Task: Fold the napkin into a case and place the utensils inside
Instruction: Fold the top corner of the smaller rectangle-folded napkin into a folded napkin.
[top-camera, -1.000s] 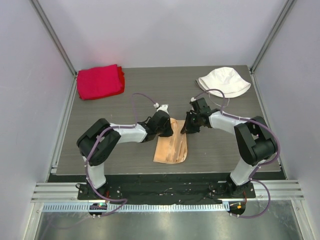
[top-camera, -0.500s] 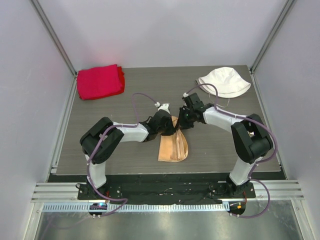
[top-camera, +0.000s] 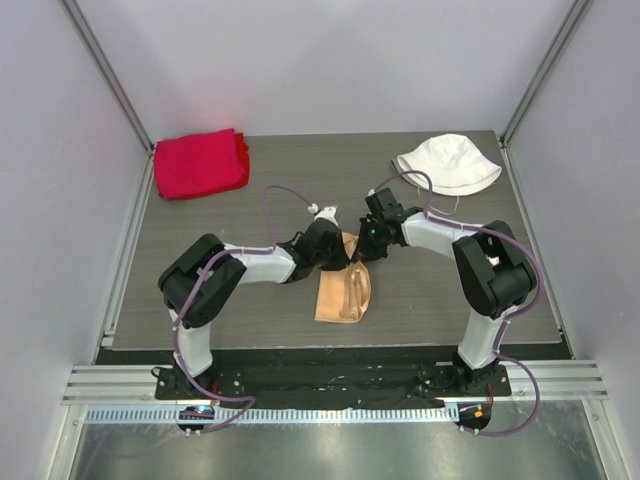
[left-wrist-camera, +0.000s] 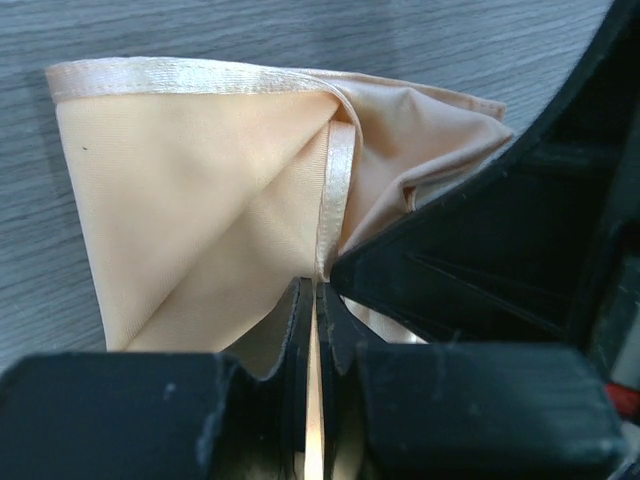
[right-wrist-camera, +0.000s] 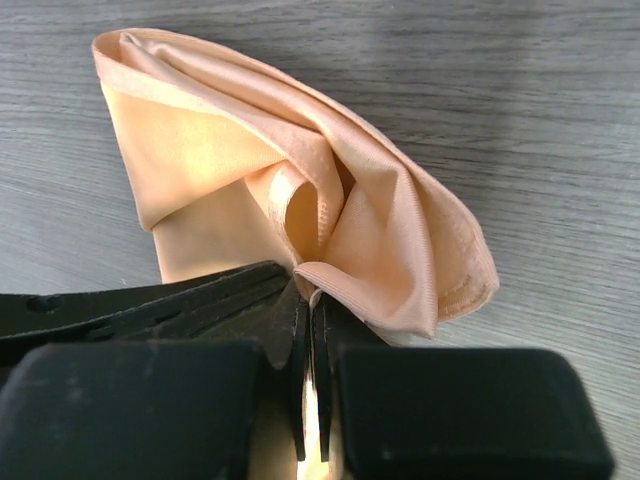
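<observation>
— Where's the napkin (top-camera: 340, 295)?
— On the worktop (top-camera: 250, 190) between my arms, half folded. My left claw (left-wrist-camera: 314, 295) is pinched on a satin hem at its far end. My right claw (right-wrist-camera: 307, 300) is clamped on a bunched fold just beside it.
— How do you fold it well?
— I'd move both claws together, low, with the hems aligned and the cloth taut. Satin slips, so I'd press the crease flat before releasing.

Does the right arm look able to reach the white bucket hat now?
Probably not: the right tool is shut on the shiny peach satin napkin, though nothing lies between it and the white bucket hat.
</observation>
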